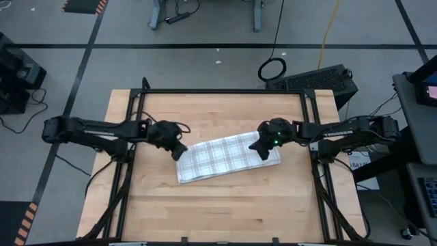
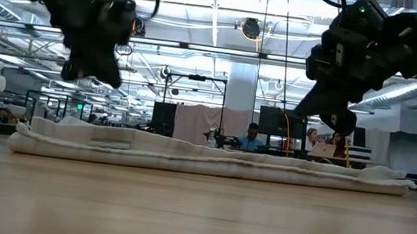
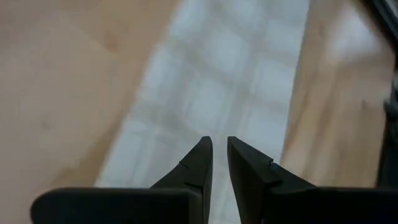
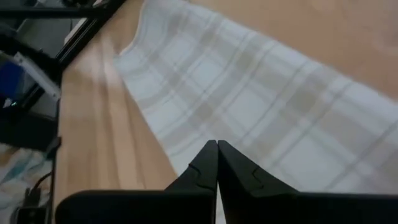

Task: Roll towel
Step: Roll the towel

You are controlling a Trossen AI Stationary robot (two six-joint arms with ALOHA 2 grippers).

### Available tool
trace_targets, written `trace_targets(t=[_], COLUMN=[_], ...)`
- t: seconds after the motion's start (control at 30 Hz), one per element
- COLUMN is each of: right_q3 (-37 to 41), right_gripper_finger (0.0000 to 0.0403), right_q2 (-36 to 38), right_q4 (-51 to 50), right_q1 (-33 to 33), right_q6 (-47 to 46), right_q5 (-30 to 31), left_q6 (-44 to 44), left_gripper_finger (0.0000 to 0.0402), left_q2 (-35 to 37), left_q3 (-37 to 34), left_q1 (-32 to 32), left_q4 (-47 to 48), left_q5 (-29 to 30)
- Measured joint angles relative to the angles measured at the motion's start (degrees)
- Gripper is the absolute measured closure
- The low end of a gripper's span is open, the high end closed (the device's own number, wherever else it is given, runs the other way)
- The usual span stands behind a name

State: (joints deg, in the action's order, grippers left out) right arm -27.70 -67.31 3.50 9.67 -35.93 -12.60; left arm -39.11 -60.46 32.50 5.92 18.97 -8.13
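Observation:
The towel [image 1: 229, 158] lies on the wooden table as a long folded strip, checked side up, slanting from near left to far right. In the low view the towel [image 2: 212, 158] rests flat in several layers. My left gripper [image 1: 179, 152] hovers over the towel's left end with its fingers [image 3: 202, 155] a narrow gap apart and nothing between them. My right gripper [image 1: 259, 152] hangs shut above the towel's right end, pointing down at a slant [image 4: 217, 144]. In the low view both grippers, left [image 2: 91, 76] and right [image 2: 341, 124], are clear of the cloth.
A black metal frame [image 1: 222, 91] runs around the table's far and side edges. Bare wood [image 1: 225, 212] lies on the near side of the towel. Beyond the table, people sit at desks in the room [image 2: 252, 138].

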Motion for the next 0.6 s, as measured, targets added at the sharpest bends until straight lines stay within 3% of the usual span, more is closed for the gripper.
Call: trace_targets(t=[0.07,0.33,0.6], right_q3=[0.0,-0.1,-0.1], right_gripper_finger=[0.0403,0.0403,0.0403], right_q2=[0.0,0.0,0.0], right_q4=[-0.1,-1.7,-2.2], right_q1=[0.0,-0.8,-0.8], right_q6=[-0.5,-1.4,-0.9], right_q5=[0.8,-1.0,-1.3], left_q6=[0.5,-0.9,-1.4], left_gripper_finger=[0.0348,0.0366,0.0397], left_q2=[-2.1,-6.6,-3.8], left_q3=[-2.5,-8.9,-5.1], left_q1=[0.9,3.2,5.2], left_q4=[0.5,-1.7,-2.7], left_q5=[-2.4,1.4,-2.1])
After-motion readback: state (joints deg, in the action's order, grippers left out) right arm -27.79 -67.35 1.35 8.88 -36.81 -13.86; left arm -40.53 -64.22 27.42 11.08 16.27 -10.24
